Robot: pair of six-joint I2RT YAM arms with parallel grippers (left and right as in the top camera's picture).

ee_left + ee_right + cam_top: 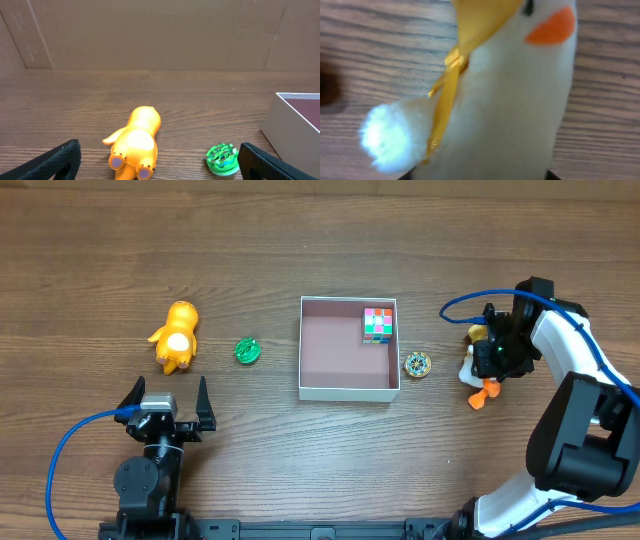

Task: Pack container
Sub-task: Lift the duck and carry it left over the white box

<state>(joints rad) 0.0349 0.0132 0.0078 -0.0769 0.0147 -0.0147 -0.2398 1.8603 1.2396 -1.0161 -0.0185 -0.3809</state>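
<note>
The container (349, 393) is a shallow square box with white walls and a dull pink inside, at the table's middle. A multicoloured cube (378, 324) sits in its far right corner. My right gripper (497, 352) is down over a white plush toy (472, 365) with orange feet, right of the box. In the right wrist view the plush toy (510, 100) fills the frame between the closing fingers (472, 175). My left gripper (168, 402) is open and empty near the front left. The box's corner (290, 120) shows in the left wrist view.
An orange animal toy (176, 336) lies at the left, with a green disc (247, 351) between it and the box. Both show ahead of the left fingers (160, 162): the orange toy (136, 145) and the disc (222, 159). A gold disc (417, 364) lies by the box's right wall.
</note>
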